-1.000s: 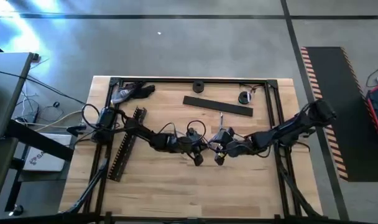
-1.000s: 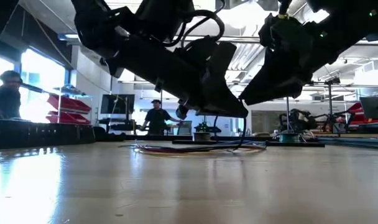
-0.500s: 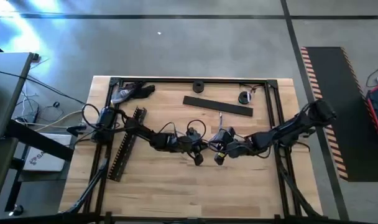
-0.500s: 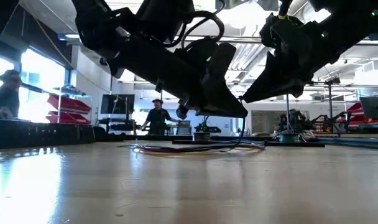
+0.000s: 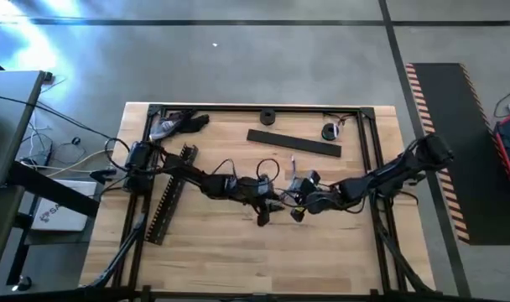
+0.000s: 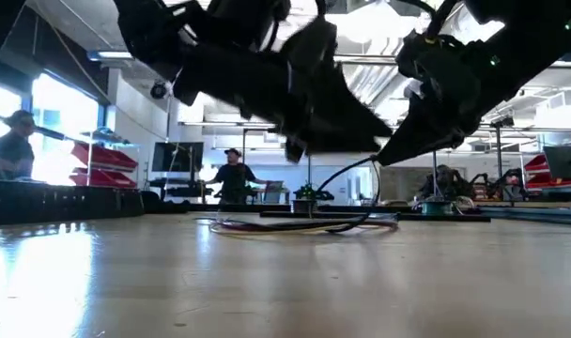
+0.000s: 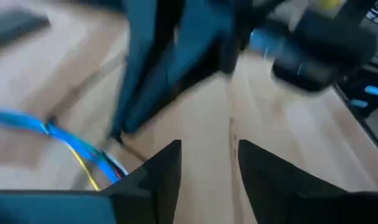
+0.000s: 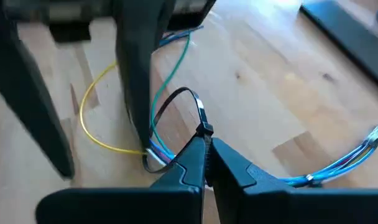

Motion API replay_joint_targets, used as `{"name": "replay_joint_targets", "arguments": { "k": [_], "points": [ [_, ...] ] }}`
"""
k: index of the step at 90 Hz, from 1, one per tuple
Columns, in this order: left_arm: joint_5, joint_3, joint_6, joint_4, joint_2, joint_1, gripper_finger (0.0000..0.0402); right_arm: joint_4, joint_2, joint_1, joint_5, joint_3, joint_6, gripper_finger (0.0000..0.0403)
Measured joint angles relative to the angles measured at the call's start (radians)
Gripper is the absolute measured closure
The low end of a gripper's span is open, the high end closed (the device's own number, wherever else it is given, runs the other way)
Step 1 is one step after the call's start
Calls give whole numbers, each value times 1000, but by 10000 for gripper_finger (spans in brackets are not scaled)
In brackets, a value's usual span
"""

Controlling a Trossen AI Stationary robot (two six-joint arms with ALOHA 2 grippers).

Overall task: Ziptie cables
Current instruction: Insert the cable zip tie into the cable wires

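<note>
The cables (image 8: 167,146), thin blue, green and yellow wires, lie loose on the wooden table near its middle (image 6: 304,225). A black ziptie forms a loop (image 8: 176,102) around them where they bunch together. My right gripper (image 8: 205,163) (image 5: 295,214) is shut on the ziptie just past its head (image 8: 204,129). My left gripper (image 7: 207,165) (image 5: 262,216) hovers open to the left of the bundle. In the right wrist view one of its fingers (image 8: 136,81) stands right at the bunched wires. My right gripper pinches the ziptie's tail (image 8: 205,139) between its two fingertips, right behind the head. The fingers slant down from the table's right side. The loop stands up from the bundle, which rests on the table. Whether my left gripper's finger touches the wires cannot be told.
A long black slotted strip (image 5: 167,197) lies at the left, and a flat black bar (image 5: 293,143) lies farther back. Small round black parts (image 5: 267,117) (image 5: 330,131) sit near the far edge. A black frame (image 5: 368,151) borders the table. People (image 6: 234,178) stand in the room behind.
My left gripper has risen and swung, its arm shifting; it shows blurred in the low view. The ziptie now arcs up from the bundle to my right gripper, which has kept its hold. The cables stay on the table.
</note>
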Motion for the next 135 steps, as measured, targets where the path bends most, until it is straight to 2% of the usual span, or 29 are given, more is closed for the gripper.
{"name": "replay_joint_targets", "arguments": {
  "k": [11,28,46,64,83,109,135],
  "points": [
    [-89,0,87,-2,-20,3,265,1,0,35,48,0,-79,403],
    [-103,0,199,-24,-19,34,270,-31,0,81,143,15,-159,403],
    [-14,0,286,-16,-14,79,270,-194,0,82,152,101,-160,403],
    [92,0,405,31,8,113,270,-210,0,85,150,112,-159,403],
    [225,0,458,37,22,137,271,-209,0,86,147,112,-159,403],
    [236,0,484,70,27,145,288,-208,0,86,143,111,-159,403],
    [289,6,492,83,45,151,339,-208,0,86,140,111,-159,403]
  ]
}}
